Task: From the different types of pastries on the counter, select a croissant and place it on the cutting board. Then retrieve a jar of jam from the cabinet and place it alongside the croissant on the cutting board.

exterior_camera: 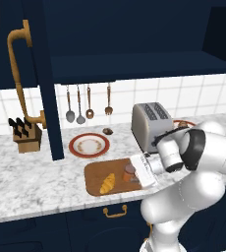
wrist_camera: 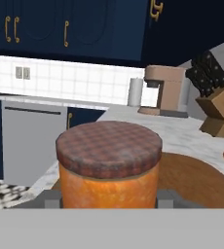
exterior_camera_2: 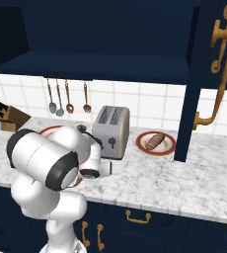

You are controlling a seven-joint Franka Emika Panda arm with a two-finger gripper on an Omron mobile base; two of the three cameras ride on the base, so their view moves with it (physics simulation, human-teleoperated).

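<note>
The jar of jam (exterior_camera: 129,172), orange with a darker lid, stands upright at the right end of the cutting board (exterior_camera: 96,177). My gripper (exterior_camera: 133,173) is shut on it from the right. In the hand view the jar of jam (wrist_camera: 109,163) sits between the two fingertips (wrist_camera: 48,197), with the cutting board (wrist_camera: 192,182) under and behind it. Whether the jar rests on the board or hangs just above it I cannot tell. The golden croissant (exterior_camera: 107,183) lies on the board a little left of the jar. The cabinet (exterior_camera: 134,64) above the counter (exterior_camera: 26,182) stands open.
A toaster (exterior_camera: 151,125) stands right behind my hand. A red-rimmed plate (exterior_camera: 89,145) and a small dark lump (exterior_camera: 107,131) lie behind the board. A brown pastry (exterior_camera_2: 156,141) sits on another plate. The open cabinet door (exterior_camera: 46,74) juts over the counter beside a knife block (exterior_camera: 25,134).
</note>
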